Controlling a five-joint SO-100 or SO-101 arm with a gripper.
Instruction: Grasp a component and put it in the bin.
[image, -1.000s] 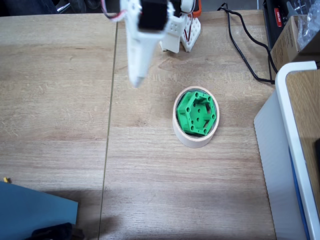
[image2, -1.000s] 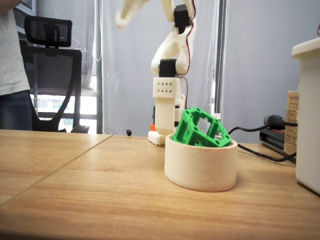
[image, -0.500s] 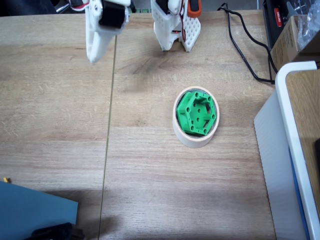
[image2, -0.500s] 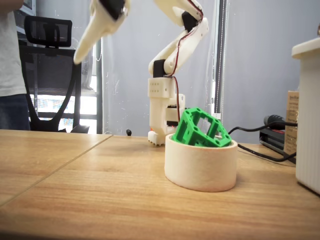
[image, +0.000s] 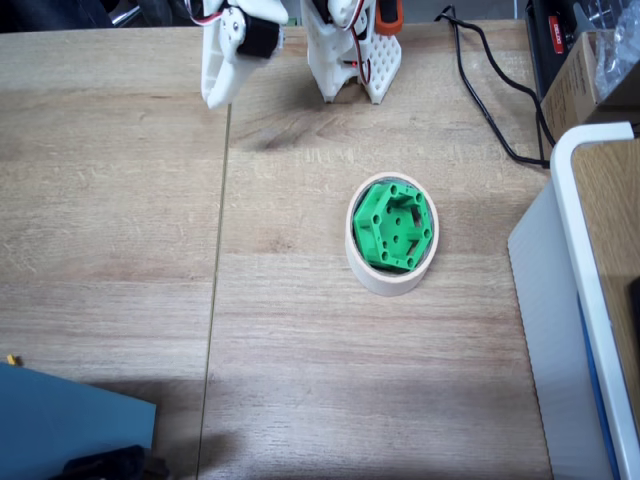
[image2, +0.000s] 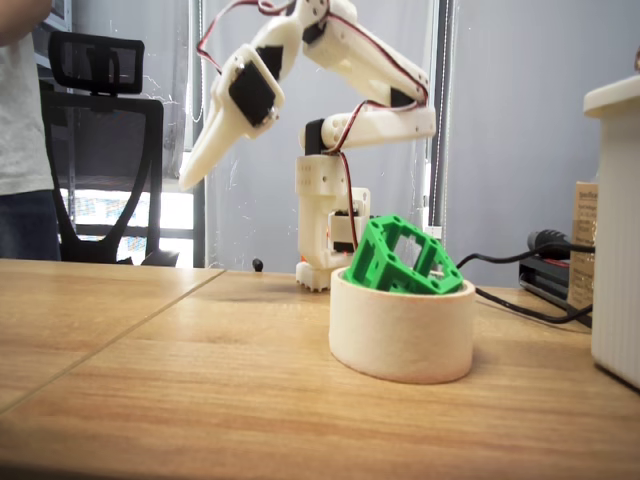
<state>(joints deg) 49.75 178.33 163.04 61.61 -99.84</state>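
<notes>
The table carries a white-rimmed box at its right edge in the top-down fixed view. The arm is folded back over its base at the far side. The bin stands mid-table, with the component tilted inside it, one edge above the rim. The tool hangs empty, far left of the bin, fingers pressed together.

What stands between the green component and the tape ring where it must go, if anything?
Nothing visible does. The green component already sits inside the tape ring, tilted, with one edge above the rim in a fixed view. The gripper hangs apart from both, near the arm's base.
</notes>
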